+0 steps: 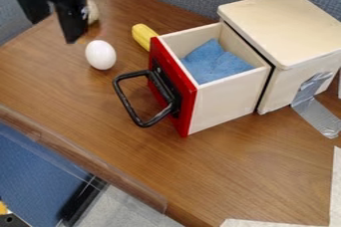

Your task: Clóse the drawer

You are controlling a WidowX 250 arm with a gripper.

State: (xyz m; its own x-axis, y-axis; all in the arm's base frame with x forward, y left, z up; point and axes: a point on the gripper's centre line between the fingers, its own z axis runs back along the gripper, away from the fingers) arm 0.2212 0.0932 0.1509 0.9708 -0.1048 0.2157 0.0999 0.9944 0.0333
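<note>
"In the camera view, where is the drawer?"

"The pale wooden drawer with a red front [223,100] is sticking far out of the pale wooden box [286,27]. Its bent black handle [127,102] is poking out to the left."

"What's inside?"

"Some blue cloth [213,64] is lying in there."

"And the claw?"

"The black robot claw [51,31] is hanging at the top left, well apart from the drawer. Its two fingers are hanging wide apart, with a gap between."

"What else?"

"A smooth white egg [100,55] is lying on the brown wooden table [259,171]. A bumpy yellow thing [144,36] is peeking out from behind the drawer. Shiny silver tape [324,121] is sticking to the box and table."
</note>
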